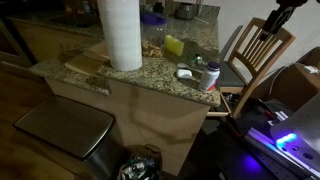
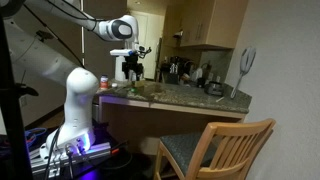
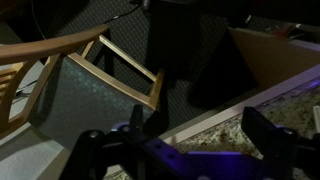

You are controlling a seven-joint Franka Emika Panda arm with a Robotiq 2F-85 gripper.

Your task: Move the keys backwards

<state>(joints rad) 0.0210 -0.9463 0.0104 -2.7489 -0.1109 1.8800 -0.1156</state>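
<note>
My gripper point(image 3: 178, 135) is open and empty. In the wrist view its two dark fingers frame the edge of the granite counter point(image 3: 225, 125), with a wooden chair point(image 3: 110, 70) beyond. In the first exterior view the gripper point(image 2: 128, 66) point(image 1: 270, 24) shows in front of the chair's back, to the right of the counter end. A small pale object point(image 1: 185, 73) on the counter near that end may be the keys; it is too small to tell. No keys show in the wrist view.
On the counter point(image 1: 110, 72) stand a paper towel roll point(image 1: 121, 32), a yellow sponge point(image 1: 174, 45) and a small bottle point(image 1: 212, 76). The wooden chair point(image 1: 258, 55) stands beside the counter end. A trash can point(image 1: 65, 130) is in front. Kitchen items point(image 2: 180, 72) line the counter's back.
</note>
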